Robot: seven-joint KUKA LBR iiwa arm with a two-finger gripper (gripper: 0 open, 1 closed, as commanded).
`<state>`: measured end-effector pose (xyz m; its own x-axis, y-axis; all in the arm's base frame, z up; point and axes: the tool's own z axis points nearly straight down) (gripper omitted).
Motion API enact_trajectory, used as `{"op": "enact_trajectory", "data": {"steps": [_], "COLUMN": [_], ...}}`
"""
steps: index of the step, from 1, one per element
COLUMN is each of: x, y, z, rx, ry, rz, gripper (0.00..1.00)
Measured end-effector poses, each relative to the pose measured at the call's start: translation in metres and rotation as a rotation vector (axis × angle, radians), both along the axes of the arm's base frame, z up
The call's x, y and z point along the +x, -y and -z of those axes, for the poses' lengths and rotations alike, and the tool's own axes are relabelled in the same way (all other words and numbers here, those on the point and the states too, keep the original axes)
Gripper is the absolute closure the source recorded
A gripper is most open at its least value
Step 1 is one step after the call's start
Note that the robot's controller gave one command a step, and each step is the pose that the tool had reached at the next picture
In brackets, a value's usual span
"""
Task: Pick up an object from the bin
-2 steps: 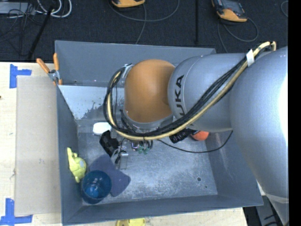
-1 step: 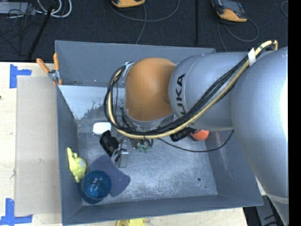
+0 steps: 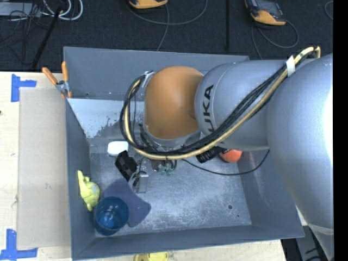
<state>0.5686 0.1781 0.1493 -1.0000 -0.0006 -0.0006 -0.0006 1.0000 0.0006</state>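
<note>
Grey-blue cloth [image 3: 138,207] beside tool [image 3: 140,182], KUKA-lettered arm [image 3: 255,107]

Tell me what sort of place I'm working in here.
Probably a robotics lab's bin-picking cell: a KUKA arm reaches into a grey metal bin of odd small items, like a yellow toy figure and a round blue object, with loose cables on the dark floor behind.

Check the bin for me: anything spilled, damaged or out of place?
A yellow object lies outside the bin, just past its lower rim, cut off by the view's edge. Inside, nothing looks damaged: a yellow toy, a blue round object and a dark cloth sit in the lower left corner.
</note>
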Motion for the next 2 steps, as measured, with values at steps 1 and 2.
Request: {"op": "enact_trajectory", "data": {"steps": [1, 2], "x": [0.004, 0.026], "y": [0.033, 0.036], "z": [0.028, 0.039], "rx": [0.0, -0.004], "ry": [-0.001, -0.001], "rz": [-0.151, -0.177], "gripper": [0.0, 0.0]}}
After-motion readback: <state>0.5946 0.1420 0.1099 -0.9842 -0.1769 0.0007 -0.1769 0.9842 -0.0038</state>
